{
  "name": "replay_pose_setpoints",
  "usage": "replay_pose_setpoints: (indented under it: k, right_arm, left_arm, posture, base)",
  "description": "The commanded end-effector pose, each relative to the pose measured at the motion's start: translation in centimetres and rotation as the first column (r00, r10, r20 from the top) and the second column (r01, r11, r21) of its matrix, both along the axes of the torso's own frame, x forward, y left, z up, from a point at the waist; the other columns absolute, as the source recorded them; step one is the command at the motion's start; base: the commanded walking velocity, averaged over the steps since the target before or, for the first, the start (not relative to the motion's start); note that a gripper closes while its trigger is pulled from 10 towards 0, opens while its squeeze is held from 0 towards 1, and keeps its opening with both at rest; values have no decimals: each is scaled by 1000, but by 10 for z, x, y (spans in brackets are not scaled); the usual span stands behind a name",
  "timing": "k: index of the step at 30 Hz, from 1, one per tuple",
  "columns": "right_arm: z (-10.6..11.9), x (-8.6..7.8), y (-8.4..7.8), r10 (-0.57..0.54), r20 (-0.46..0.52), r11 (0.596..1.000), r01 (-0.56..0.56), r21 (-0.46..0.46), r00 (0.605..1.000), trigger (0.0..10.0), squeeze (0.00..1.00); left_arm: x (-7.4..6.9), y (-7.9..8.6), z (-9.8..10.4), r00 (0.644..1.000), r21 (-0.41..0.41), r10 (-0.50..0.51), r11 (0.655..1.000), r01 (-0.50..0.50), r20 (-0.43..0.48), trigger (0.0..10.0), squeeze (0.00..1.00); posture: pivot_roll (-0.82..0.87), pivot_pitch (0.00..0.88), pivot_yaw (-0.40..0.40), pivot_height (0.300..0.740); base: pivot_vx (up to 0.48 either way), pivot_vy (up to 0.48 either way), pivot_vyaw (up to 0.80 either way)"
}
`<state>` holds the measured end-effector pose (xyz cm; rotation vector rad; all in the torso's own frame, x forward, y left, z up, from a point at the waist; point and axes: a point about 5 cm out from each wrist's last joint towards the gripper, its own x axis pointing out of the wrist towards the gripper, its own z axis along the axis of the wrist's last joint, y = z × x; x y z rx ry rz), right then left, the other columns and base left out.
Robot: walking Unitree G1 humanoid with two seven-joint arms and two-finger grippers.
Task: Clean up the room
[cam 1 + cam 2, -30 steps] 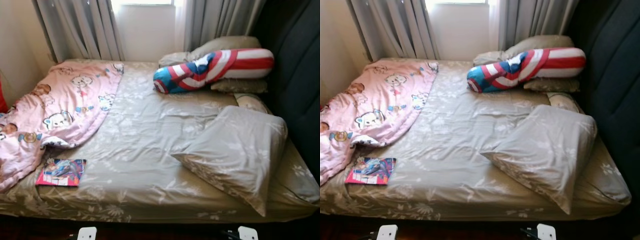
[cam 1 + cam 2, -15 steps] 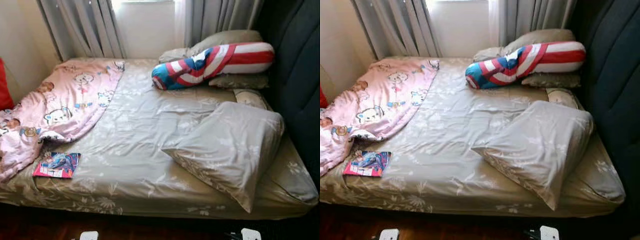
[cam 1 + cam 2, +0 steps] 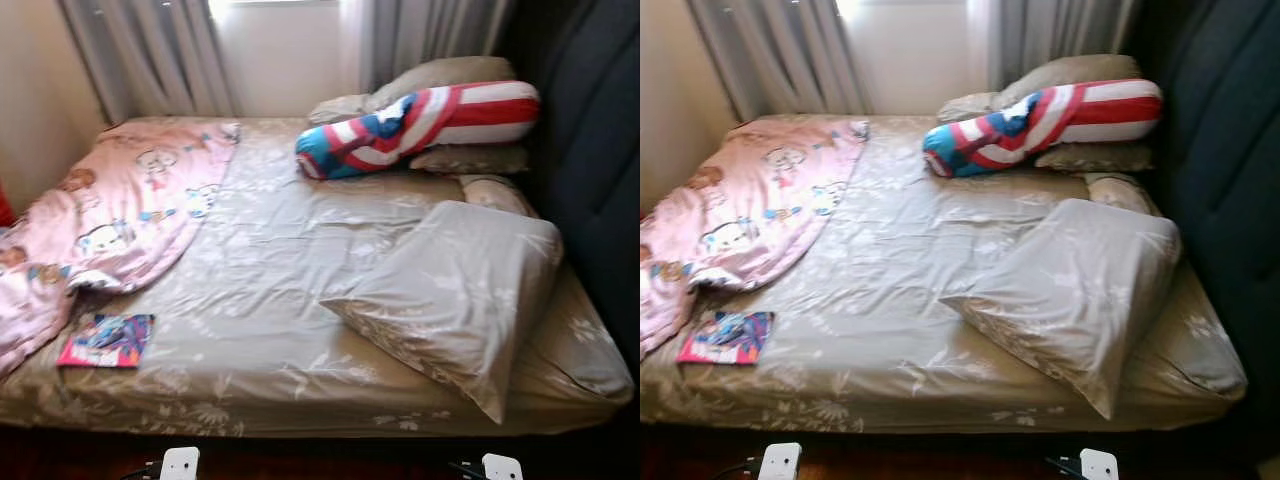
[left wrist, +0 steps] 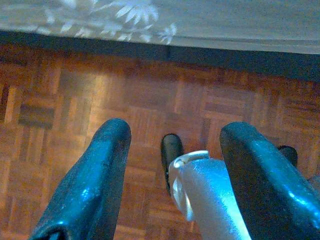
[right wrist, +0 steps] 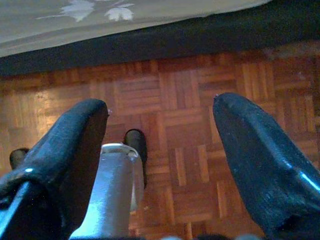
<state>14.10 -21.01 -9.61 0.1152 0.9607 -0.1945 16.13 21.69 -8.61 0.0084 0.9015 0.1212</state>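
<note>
Both grippers, left (image 4: 172,150) and right (image 5: 160,130), jaws wide apart, empty, above parquet floor (image 5: 190,110) beside bed (image 3: 300,300).

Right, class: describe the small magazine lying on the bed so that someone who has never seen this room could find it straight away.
Start at the bed with its grey-beige floral sheet. Go to its near corner on the robot's left, just below the crumpled pink cartoon blanket. There lies the magazine: flat, small, with a bright pink and blue cover, the only reading matter among the bedding.
</note>
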Motion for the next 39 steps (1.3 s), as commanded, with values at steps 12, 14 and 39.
replay_pose_setpoints:
  k: [12,14,39]
  right_arm:
    - [-1,-3,-1,22,-12,1000,-22,2,1000,10000,0]
    - [-1,-3,-1,23,-12,1000,-23,3,1000,10000,0]
    - [-1,-4,-2,23,-11,1000,-23,-10,1000,10000,0]
  left_arm:
    - [-5,-4,-3,1000,-3,11,1000,-11,-19,10000,0]
    - [-4,-4,-3,1000,-3,11,1000,-11,-17,10000,0]
    - [-4,-3,-3,1000,-5,17,1000,-17,-26,10000,0]
  posture:
    - [3,0,-12,740]
    - [2,0,-13,740]
    - [-4,0,-3,740]
  base:
    - [0,-199,-247]
    - [0,0,0]
    - [290,0,-126]
